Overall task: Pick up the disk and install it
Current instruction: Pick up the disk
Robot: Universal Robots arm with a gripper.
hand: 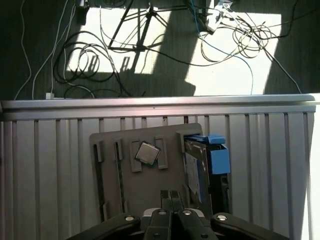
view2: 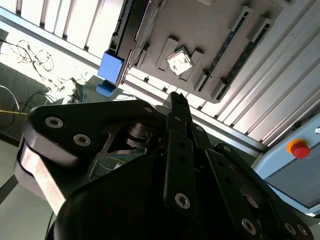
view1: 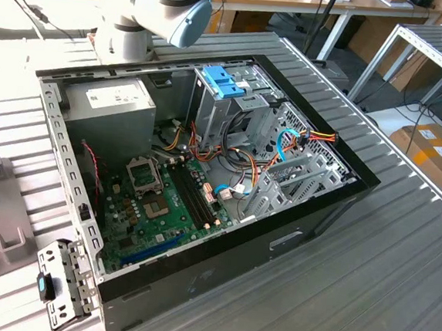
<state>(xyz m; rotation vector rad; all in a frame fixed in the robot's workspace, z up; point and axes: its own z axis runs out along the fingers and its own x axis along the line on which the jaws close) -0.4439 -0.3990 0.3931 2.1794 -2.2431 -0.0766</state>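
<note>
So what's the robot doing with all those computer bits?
The hand of the robot arm hangs above a grey tray of parts, shut and holding nothing. The disk stands on its edge in that tray beside a blue bracket, not picked up yet. The open computer case sits on the table.

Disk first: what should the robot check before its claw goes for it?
1. Disk ready in the tray: ok, it stands on edge in a slot.
2. Claw empty: ok, it holds nothing.
3. Claw open enough to grab: not ok, its fingers are together.
4. Claw lined up with the disk: not ok, the disk sits off to one side, the chip to the other.
5. Case open: ok, the lid is off.
6. Room for it inside: cannot tell.
</note>
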